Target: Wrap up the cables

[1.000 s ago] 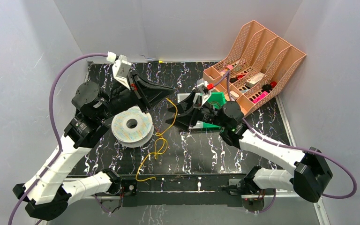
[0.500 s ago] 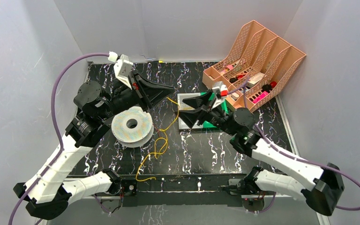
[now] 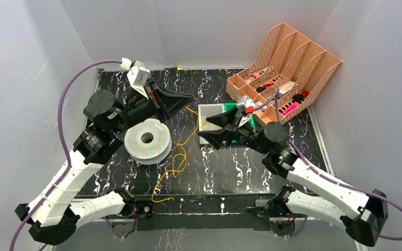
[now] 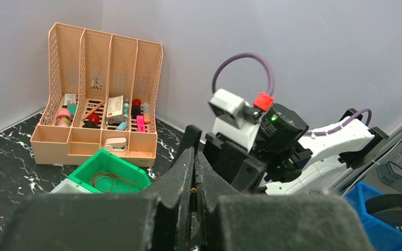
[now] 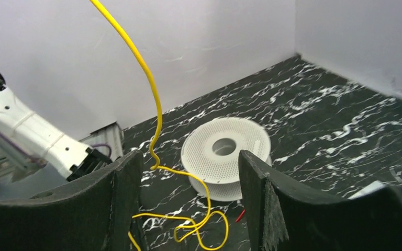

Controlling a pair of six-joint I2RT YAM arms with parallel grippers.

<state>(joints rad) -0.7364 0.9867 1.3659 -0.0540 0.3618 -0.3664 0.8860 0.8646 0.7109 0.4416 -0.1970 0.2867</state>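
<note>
A yellow cable (image 3: 180, 155) hangs from my left gripper (image 3: 190, 97), which is shut on its upper end, and drops in loose loops onto the black marble table beside the white spool (image 3: 146, 141). Between the shut fingers in the left wrist view, a bit of yellow cable (image 4: 192, 191) shows behind the left gripper's tip (image 4: 194, 152). My right gripper (image 3: 211, 130) stands open just right of the hanging cable, apart from it. The right wrist view has the cable (image 5: 152, 91) and spool (image 5: 225, 156) ahead of the right gripper (image 5: 188, 157), with nothing between its fingers.
A peach desk organizer (image 3: 288, 68) with small items stands at the back right. A green bin (image 4: 108, 177) holding thin brown wires sits beside a white tray (image 3: 209, 116) under my right arm. A small red scrap (image 5: 239, 215) lies near the spool.
My right gripper has drawn back to the right, away from the hanging cable, and its arm has swung rightward. The left gripper keeps hold of the cable, nearly still.
</note>
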